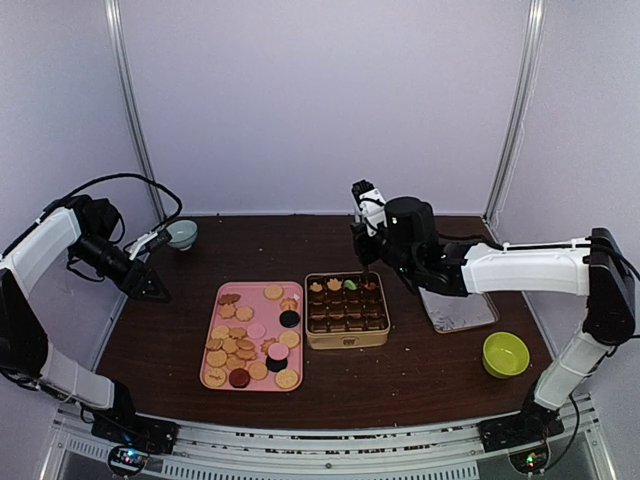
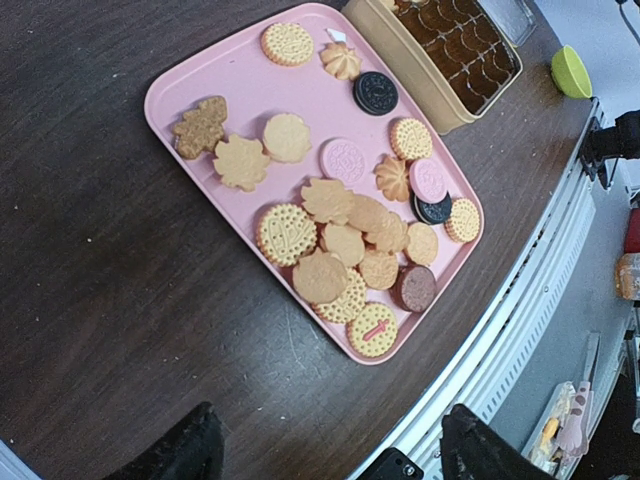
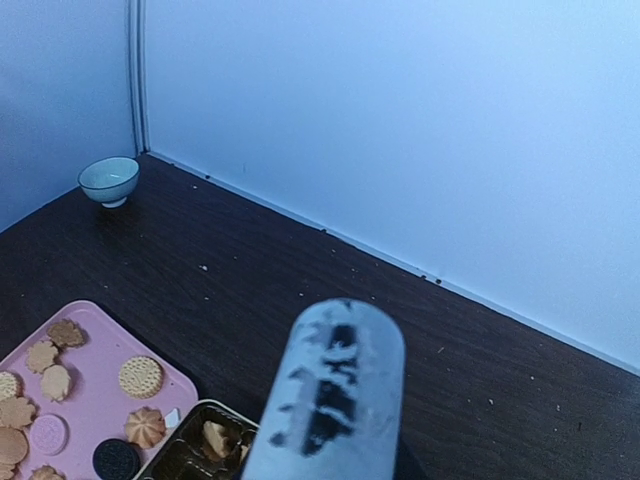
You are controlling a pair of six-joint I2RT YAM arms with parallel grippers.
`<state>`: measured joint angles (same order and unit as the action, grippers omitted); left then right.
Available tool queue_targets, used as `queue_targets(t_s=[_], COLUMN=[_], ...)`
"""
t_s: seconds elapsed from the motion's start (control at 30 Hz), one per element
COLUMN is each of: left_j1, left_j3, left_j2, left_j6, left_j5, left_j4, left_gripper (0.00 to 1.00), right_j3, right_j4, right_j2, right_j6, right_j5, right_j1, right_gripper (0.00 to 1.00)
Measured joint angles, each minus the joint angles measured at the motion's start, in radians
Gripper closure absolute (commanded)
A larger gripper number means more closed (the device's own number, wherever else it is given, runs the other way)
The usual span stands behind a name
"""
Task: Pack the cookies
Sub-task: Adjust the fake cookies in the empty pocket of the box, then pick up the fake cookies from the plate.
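Observation:
Many cookies (image 1: 250, 338) lie on a pink tray (image 1: 212, 312), also seen from the left wrist as cookies (image 2: 345, 215) on the tray (image 2: 190, 85). Beside it stands a tan box (image 1: 347, 338) with dark compartments; a few cookies (image 1: 334, 285), one of them green, fill its far row. My right gripper (image 1: 367, 258) hovers over the box's far right corner, shut on metal tongs (image 3: 335, 400) whose blurred end fills the right wrist view; its fingers are hidden there. My left gripper (image 2: 335, 455) hangs open and empty over bare table left of the tray.
A pale teal bowl (image 1: 182, 234) sits at the back left. A lime green bowl (image 1: 505, 354) stands front right, and a flat metal lid (image 1: 458, 310) lies right of the box. Walls close the back and sides.

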<state>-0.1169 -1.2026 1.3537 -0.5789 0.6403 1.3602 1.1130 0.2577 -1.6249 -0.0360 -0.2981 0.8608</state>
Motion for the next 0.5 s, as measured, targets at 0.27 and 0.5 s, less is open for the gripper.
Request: queue_targets(t_s=[0.27, 0.5], left_j1=[0.0, -0.001], left_j3=[0.0, 0.0], left_j2=[0.002, 0.011], left_j6=[0.0, 0.0], left_j5=[-0.008, -0.04], left_j4=[0.0, 0.002], left_gripper=[0.19, 0.17], right_j3=[0.148, 0.435], right_j4=[0.002, 0.018], right_j2=[-0.037, -0.298], right_j6=[-0.018, 0.017], right_j5=[-0.011, 0.03], right_j1=[0.219, 0.354], right_gripper=[0.76, 0.72])
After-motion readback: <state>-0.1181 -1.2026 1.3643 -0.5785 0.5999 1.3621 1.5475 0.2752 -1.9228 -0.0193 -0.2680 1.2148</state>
